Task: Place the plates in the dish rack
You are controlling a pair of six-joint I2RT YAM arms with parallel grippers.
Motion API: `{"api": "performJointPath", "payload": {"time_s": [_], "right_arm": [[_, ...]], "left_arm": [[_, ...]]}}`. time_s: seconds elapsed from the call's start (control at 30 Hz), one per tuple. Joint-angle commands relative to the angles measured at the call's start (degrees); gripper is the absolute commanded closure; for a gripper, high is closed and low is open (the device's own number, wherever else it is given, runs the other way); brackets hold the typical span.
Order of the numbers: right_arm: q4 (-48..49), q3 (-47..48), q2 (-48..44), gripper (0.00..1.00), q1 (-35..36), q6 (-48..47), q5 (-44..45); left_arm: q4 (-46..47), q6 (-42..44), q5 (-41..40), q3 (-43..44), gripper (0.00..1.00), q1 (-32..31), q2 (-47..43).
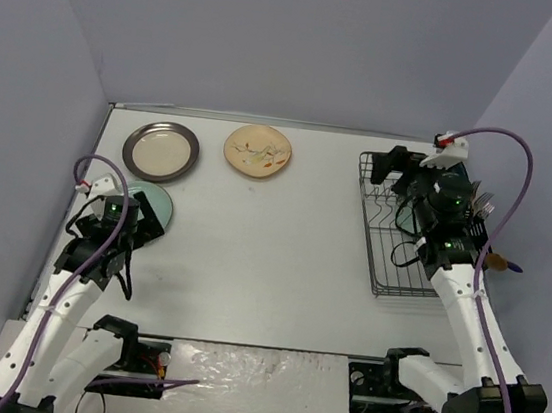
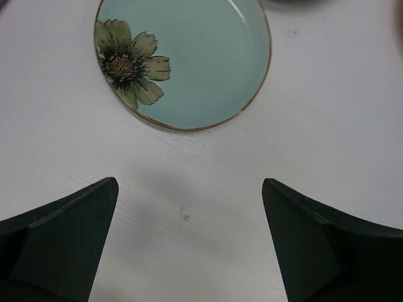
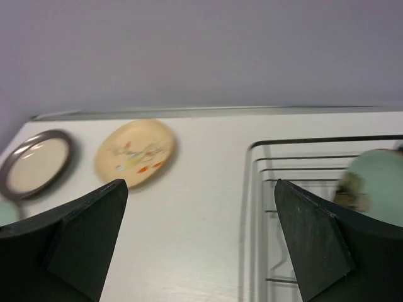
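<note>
A mint-green plate with a flower (image 2: 189,60) lies flat on the table just beyond my left gripper (image 2: 190,184), which is open and empty over bare table. In the top view this plate (image 1: 159,202) is partly under the left gripper (image 1: 124,231). A cream plate with a grey-brown rim (image 1: 161,150) and a cream floral plate (image 1: 258,151) lie at the back. My right gripper (image 3: 200,185) is open and empty above the far left corner of the dish rack (image 1: 380,260). A second mint flower plate (image 3: 374,185) stands in the rack. The dark teal plates are not visible.
The rack's side cutlery holder (image 1: 482,207) holds forks at the far right. A small orange and blue object (image 1: 501,262) lies beside the rack. Purple-grey walls enclose the table on three sides.
</note>
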Motion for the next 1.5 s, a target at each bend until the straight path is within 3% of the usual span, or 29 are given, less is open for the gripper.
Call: {"api": "performJointPath", "payload": {"time_s": [0.0, 0.17, 0.37, 0.6, 0.97, 1.3, 1.47], "right_arm": [[12.08, -6.06, 0.00, 0.00, 4.74, 10.86, -15.43], [16.90, -10.62, 0.12, 0.00, 7.71, 13.98, -20.01], [15.67, -10.80, 0.06, 0.00, 13.17, 12.29, -19.13], [15.96, -11.03, -0.05, 0.00, 15.97, 12.40, -19.11], [17.08, -11.74, 0.12, 0.00, 16.30, 12.44, -19.58], [16.62, -11.64, -0.04, 0.00, 16.39, 11.76, -19.52], [16.87, -11.85, 0.59, 0.00, 16.39, 11.94, -19.58]], "left_arm": [[9.45, -10.24, 2.94, -5.01, 0.03, 7.50, -0.51], [22.03, -19.63, 13.31, -15.95, 0.03, 20.70, -2.00], [36.92, -28.12, 17.83, -26.63, 0.08, 27.59, -2.44], [51.29, -31.90, 18.43, -32.95, 0.12, 29.84, 2.24], [62.84, -33.44, 18.73, -35.36, 0.27, 30.68, 16.12], [71.90, -35.25, 18.90, -35.68, 0.47, 30.66, 27.04], [74.14, -36.02, 18.43, -36.71, 0.65, 30.74, 29.11]]}}
